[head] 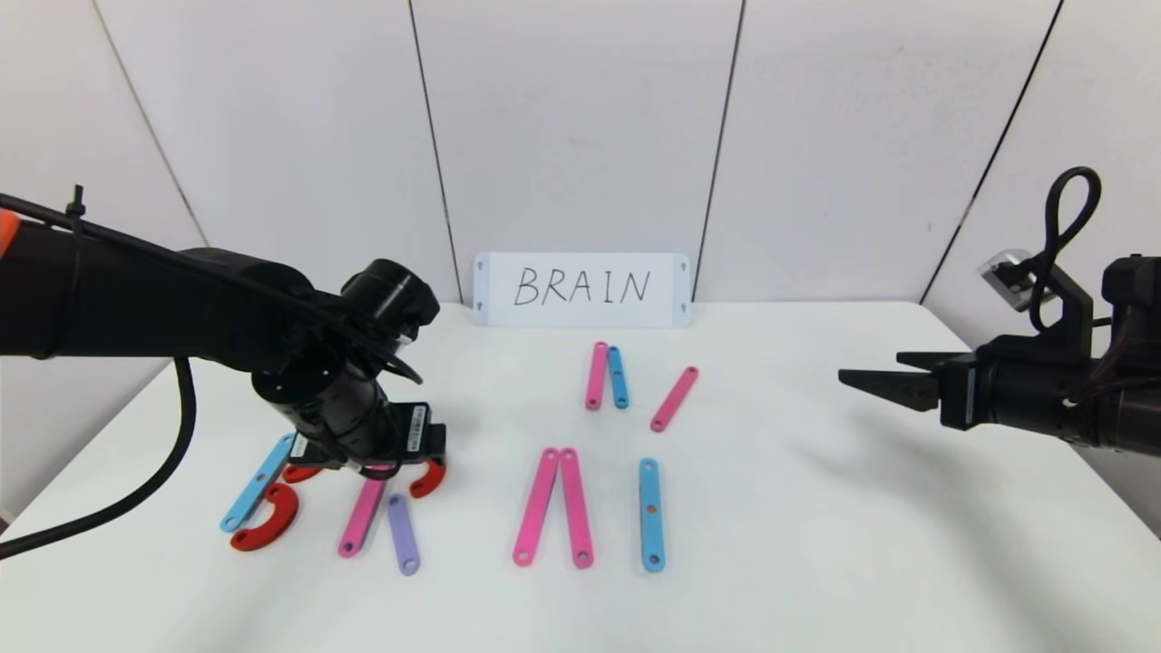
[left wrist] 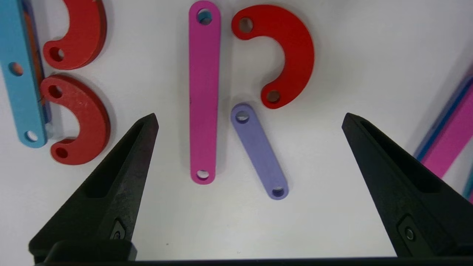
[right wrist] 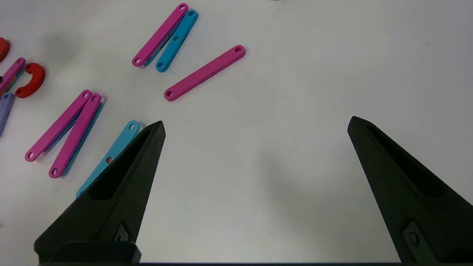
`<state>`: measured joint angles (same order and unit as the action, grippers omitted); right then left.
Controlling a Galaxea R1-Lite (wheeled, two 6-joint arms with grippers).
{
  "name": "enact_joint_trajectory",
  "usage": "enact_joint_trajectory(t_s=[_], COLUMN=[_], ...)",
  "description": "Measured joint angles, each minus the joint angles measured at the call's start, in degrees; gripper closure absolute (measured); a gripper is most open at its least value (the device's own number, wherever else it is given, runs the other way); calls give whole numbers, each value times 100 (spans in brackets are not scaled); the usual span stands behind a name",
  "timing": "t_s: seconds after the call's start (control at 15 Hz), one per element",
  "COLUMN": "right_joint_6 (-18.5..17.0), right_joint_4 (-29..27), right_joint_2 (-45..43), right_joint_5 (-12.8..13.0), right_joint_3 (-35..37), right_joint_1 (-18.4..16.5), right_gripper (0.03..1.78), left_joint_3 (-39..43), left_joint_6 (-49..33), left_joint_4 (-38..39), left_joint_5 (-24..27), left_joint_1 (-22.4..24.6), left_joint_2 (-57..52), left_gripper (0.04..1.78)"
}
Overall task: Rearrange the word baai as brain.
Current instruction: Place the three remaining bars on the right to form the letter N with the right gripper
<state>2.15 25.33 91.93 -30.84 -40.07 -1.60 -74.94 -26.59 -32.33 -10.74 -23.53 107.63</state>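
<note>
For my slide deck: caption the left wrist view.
Open left gripper hovering over a pink bar, red curve and purple bar forming an R.

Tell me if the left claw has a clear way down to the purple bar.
Probably yes. The left claw hangs open over the purple bar, which lies flat on the table with nothing on it. The long pink bar and a red curve sit close beside it and could be nudged.
</note>
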Motion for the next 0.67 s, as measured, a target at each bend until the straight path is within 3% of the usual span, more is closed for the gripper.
enact_joint_trajectory(t_s=[0.33, 0.67], right_joint_6=[0, 2], right_joint_4=[0, -1], right_joint_2=[11, 10], right_joint_5=[0, 2], right_joint_3=[0, -2], right_joint_1=[2, 0], right_gripper=[8, 8], left_joint_3=[-336, -389], left_joint_6=[-673, -9], left_joint_4=[188, 59], left_joint_5=[-83, -268], left_joint_1=[24, 88], left_joint_2=[323, 524], left_gripper=[8, 8])
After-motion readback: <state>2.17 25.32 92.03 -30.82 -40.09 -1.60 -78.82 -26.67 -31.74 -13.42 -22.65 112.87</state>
